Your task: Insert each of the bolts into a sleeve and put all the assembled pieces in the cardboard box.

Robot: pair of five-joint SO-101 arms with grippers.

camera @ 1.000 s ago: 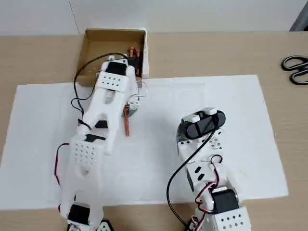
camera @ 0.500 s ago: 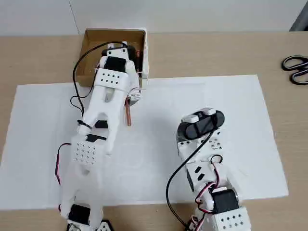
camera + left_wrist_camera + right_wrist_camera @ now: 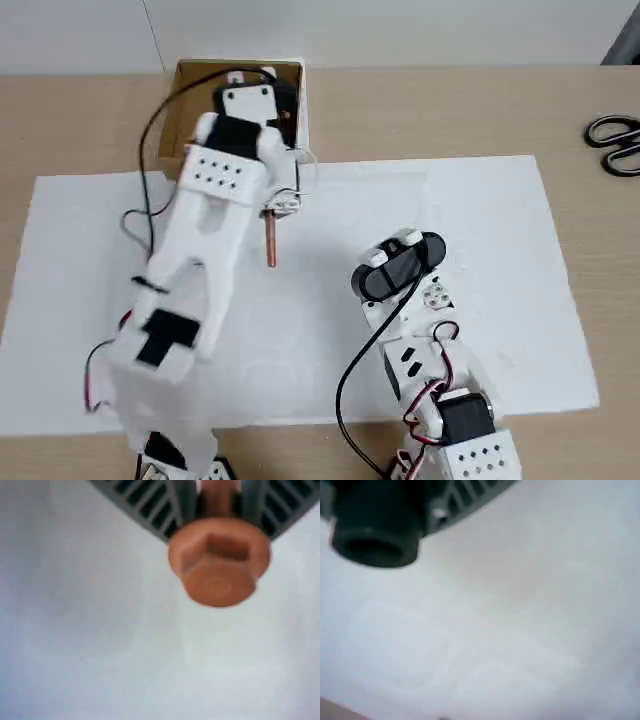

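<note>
Orange bolt (image 3: 270, 240) — pinched roughly level in left gripper (image 3: 220, 492), beside cardboard box (image 3: 200, 68) | black sleeve (image 3: 375, 535) — clamped in right gripper (image 3: 380, 500), above white paper (image 3: 480, 220)

You had the copper-coloured, hex-headed bolt (image 3: 270, 240) hanging just beside the near corner of the open cardboard box (image 3: 200, 80), apart from the black tubular sleeve (image 3: 375, 535), its bore end open.

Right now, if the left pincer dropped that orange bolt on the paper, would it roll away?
Probably a little: the bolt has a round shaft, but its wider flanged head should curve its path. It looks straight and rigid, likely light, held by one end in the left pincer.
</note>
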